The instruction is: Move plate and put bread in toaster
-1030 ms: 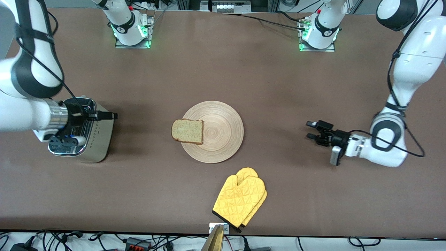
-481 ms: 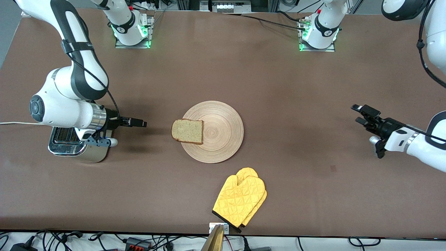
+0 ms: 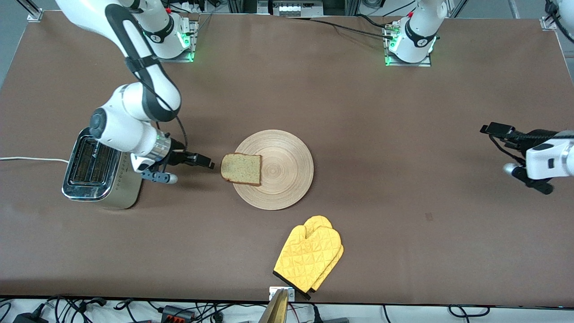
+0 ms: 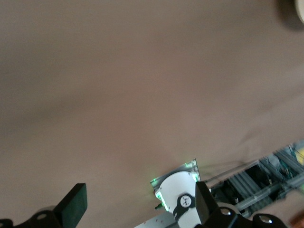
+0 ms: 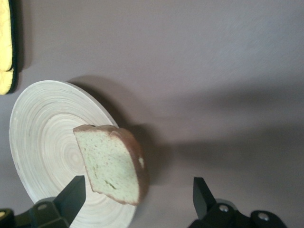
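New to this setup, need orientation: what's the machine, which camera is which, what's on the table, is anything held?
Two white robot arms work at a brown table. One picture looks down from across the table; the other two come from cameras on the wrists. A square slice of light brown bread overhangs the rim of a round pale wooden plate. A shiny boxy toaster stands toward the right arm's end, a yellow quilted oven mitt nearest the camera. The right gripper, open, is beside the bread; the left gripper, open, is drawing up and away. Nothing is held.

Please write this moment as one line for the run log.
right gripper: open, beside bread | bread: on plate edge, not held | left gripper: open, moving back toward its table end | toaster: slots empty
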Motion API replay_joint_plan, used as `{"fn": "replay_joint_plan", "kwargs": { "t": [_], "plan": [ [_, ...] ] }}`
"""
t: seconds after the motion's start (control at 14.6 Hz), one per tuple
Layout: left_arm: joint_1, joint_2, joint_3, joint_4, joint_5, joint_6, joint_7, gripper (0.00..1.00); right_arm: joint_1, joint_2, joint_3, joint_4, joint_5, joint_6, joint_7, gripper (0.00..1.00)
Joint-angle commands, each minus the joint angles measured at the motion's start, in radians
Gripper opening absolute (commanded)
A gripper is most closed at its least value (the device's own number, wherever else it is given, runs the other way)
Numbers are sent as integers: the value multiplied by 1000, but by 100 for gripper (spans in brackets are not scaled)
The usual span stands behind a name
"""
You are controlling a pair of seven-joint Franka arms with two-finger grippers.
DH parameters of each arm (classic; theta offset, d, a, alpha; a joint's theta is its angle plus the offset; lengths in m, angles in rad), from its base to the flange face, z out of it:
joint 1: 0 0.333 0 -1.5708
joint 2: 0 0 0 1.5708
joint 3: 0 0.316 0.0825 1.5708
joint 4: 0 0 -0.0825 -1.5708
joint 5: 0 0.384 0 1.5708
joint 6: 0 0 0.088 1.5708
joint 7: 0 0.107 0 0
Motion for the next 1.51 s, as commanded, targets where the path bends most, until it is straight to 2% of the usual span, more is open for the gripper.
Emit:
{"fn": "replay_joint_plan", "kwargs": {
  "t": [0.0,0.14,0.27,0.34,0.48,0.62,0.96,1.03,1.24,1.44],
  "plan": [
    [-95,-195,103,-218,21,133,-152,100,7,8,-6,-23,100,43,-21,100],
    [-153,-281,163,-286,21,206,-187,100,10,31,-6,-22,141,76,-73,100],
    [-247,-357,268,-369,16,334,-210,100,14,55,-4,-22,192,110,-115,100],
    [-284,-398,295,-424,17,393,-248,100,23,66,-4,-23,230,125,-135,100],
    [-287,-507,298,-562,11,492,-324,100,57,86,-4,-23,305,162,-176,100],
    [-286,-578,298,-649,11,616,-323,100,88,109,-4,-23,328,196,-210,100],
    [-289,-595,289,-650,4,626,-322,100,120,120,-6,-23,330,227,-210,100],
    [-287,-586,289,-641,-13,629,-322,100,120,121,-4,-23,330,236,-210,97],
    [-283,-584,289,-628,-47,589,-322,100,122,118,-6,-23,330,236,-196,50],
    [-284,-578,289,-602,-47,566,-322,100,122,118,-4,-20,330,236,-195,35]
  ]
}}
